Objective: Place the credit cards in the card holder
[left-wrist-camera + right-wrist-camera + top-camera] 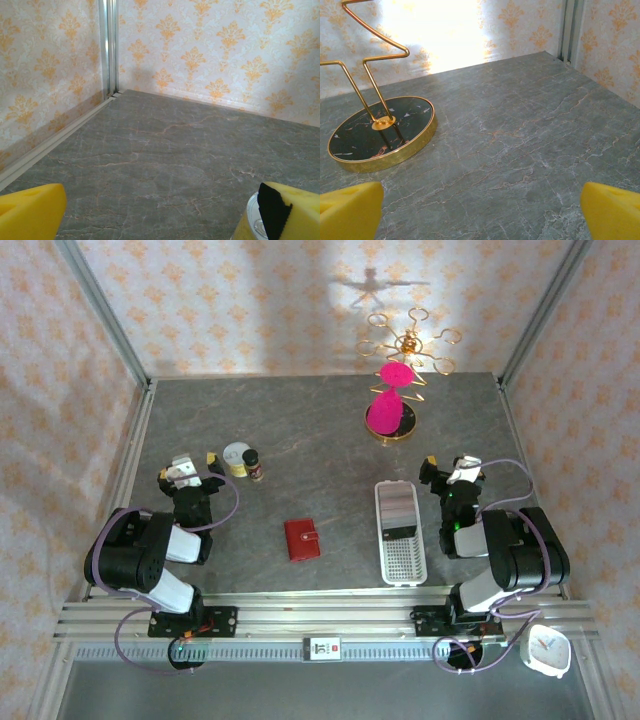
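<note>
Top external: left gripper (187, 468) spread wide, holding nothing; round tin (236, 458) just to its right. Card holder (303, 539) folded shut on table (300, 430), right of left gripper, nearer the bases. Credit cards (398, 508) lying in white tray (403, 568), just left of right gripper (450, 462); jaws likewise wide, empty.

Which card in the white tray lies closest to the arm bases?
The black card, dark against the grey card lying behind it in the tray.
</note>
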You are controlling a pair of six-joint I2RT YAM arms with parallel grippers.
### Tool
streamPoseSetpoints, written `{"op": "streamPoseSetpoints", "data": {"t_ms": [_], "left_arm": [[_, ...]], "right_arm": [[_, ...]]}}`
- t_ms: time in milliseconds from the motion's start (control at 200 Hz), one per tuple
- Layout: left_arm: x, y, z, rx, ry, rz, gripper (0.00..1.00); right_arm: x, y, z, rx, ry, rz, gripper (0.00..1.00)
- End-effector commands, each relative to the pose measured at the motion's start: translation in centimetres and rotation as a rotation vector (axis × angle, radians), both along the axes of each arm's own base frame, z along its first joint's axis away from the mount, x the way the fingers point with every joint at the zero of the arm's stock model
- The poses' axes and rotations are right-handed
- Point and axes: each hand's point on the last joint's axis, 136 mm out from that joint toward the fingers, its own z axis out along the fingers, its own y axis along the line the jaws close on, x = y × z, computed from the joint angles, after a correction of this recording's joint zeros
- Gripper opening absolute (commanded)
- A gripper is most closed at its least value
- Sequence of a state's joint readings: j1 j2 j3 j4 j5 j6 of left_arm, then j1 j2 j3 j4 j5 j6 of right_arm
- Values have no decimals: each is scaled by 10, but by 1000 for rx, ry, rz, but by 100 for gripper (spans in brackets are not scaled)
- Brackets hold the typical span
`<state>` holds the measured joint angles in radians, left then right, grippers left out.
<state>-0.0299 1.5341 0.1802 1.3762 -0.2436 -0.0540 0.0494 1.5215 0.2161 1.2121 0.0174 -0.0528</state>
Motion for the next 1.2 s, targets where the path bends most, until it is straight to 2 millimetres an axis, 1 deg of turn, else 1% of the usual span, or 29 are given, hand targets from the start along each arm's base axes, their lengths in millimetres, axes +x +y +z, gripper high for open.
{"op": "streamPoseSetpoints", "data": {"t_ms": [0, 90, 150, 225, 280, 320, 350, 360, 375, 390, 405, 410, 430, 485, 521, 561, 576, 601, 631, 661, 706, 756, 821, 846, 886, 991, 1096, 1191], "left_arm": [[2, 4, 1, -4, -4, 15, 99], [1, 4, 2, -4, -10, 14, 99], [-2, 3, 5, -1, -17, 8, 99], [-6, 4, 16, -1, -33, 26, 99], [-9, 10, 23, -11, -13, 79, 99], [-9, 15, 27, -55, 12, 124, 99], [-9, 18, 35, -105, 10, 155, 99], [-11, 20, 32, -117, 28, 168, 99], [-12, 21, 33, -142, 35, 182, 99], [-12, 22, 37, -168, 33, 189, 99], [-12, 22, 39, -193, 35, 195, 99], [-12, 22, 40, -202, 31, 196, 99], [-13, 22, 47, -238, 12, 203, 99], [-14, 18, 57, -341, -23, 191, 99], [-14, 13, 60, -372, -25, 158, 99], [-18, 8, 63, -397, -22, 129, 99], [-20, 8, 63, -412, -24, 130, 99], [-23, 7, 63, -444, -42, 125, 99], [-22, 1, 68, -471, -73, 74, 99], [-22, -7, 69, -491, -90, 9, 99], [-21, -19, 70, -569, -109, -66, 99], [-18, -33, 69, -604, -54, -133, 99], [-18, -47, 64, -634, 46, -181, 98], [-19, -51, 63, -653, 71, -187, 98], [-21, -59, 60, -674, 107, -212, 98], [-33, -84, 57, -676, 184, -285, 97], [-48, -113, 51, -691, 246, -375, 94], [-61, -132, 43, -728, 304, -445, 88]], "right_arm": [[5, -1, 11, 10, -40, -1, 100], [4, -1, 12, 8, -45, 0, 100], [2, 3, 16, 4, -52, 23, 100], [-2, 5, 28, -1, -66, 35, 100], [0, 3, 35, 18, -47, 18, 100], [-1, 1, 44, 40, -46, 3, 100], [-2, -1, 50, 63, -48, -11, 100], [-3, -2, 52, 72, -51, -17, 100], [-4, -3, 57, 87, -63, -25, 100], [-5, -4, 61, 100, -67, -33, 100], [-6, -6, 59, 114, -61, -44, 100], [-7, -6, 65, 121, -75, -46, 100], [-10, -9, 72, 142, -92, -64, 100], [-16, -15, 84, 217, -111, -112, 100], [-22, -23, 83, 273, -89, -172, 100], [-31, -37, 81, 368, -76, -283, 100], [-35, -41, 78, 401, -62, -321, 100], [-39, -44, 79, 418, -58, -345, 100], [-41, -42, 83, 409, -54, -335, 100], [-43, -39, 85, 401, -43, -312, 100], [-45, -34, 88, 416, -33, -286, 100], [-45, -27, 91, 437, -12, -245, 100], [-43, -10, 98, 448, 28, -153, 100], [-43, -1, 99, 452, 49, -102, 100], [-42, 11, 104, 462, 68, -31, 96], [-45, 49, 119, 503, 125, 167, 89], [-52, 83, 124, 510, 217, 259, 81], [-61, 119, 126, 498, 295, 358, 75]]}}
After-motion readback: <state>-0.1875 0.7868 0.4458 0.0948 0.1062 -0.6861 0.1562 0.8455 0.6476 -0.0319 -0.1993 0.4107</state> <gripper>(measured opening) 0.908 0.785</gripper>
